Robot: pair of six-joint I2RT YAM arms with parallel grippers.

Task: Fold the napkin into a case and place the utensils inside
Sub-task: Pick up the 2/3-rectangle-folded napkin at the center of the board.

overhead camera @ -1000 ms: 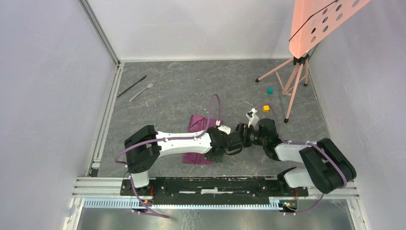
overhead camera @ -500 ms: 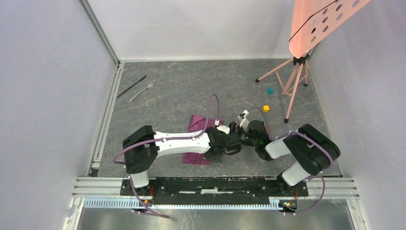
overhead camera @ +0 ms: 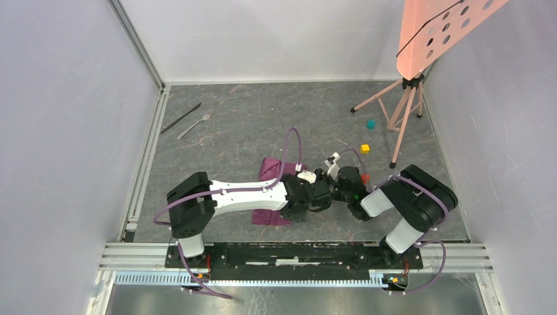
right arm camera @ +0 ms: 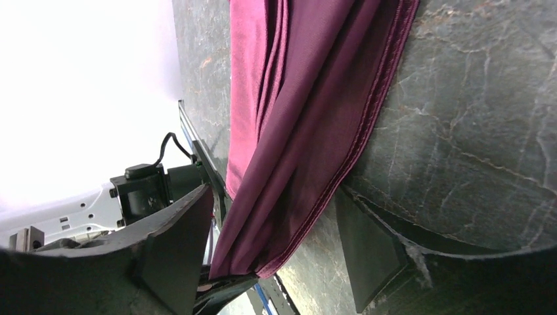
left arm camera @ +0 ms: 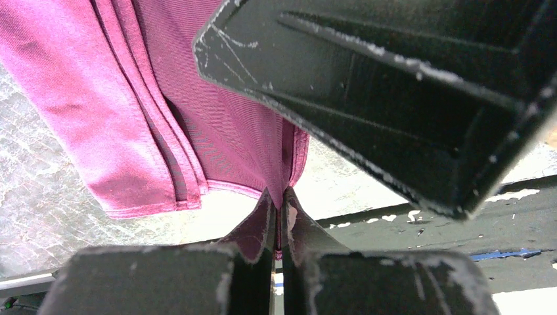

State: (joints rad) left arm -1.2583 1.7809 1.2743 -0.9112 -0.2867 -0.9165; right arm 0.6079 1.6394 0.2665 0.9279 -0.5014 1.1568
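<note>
Right gripper [right arm camera: 279,243] has swung inward, its jaws straddling the napkin [right arm camera: 309,111] hem.

plain plum-purple napkin [overhead camera: 270,169], grey veined table [overhead camera: 263,118], yellow cube [overhead camera: 364,149], teal cube [overhead camera: 370,123]

The napkin [left arm camera: 131,111] is plainly woven cloth: plum-purple, matt, with a fine ribbed weave and stitched hems. Black plastic is what the left gripper's fingers [left arm camera: 407,98] are made of, matt and pretty badly scuffed, with whitish scratches along the edges. The same dull black plastic is seen on the right gripper's fingers [right arm camera: 171,256]. The worktop [right arm camera: 486,131] is finished in a grey marbled, stone-look surface, veined with pale cracks. The fork [overhead camera: 196,125] is seen as bright metal; the knife [overhead camera: 181,117] is only made out as dark.
</note>
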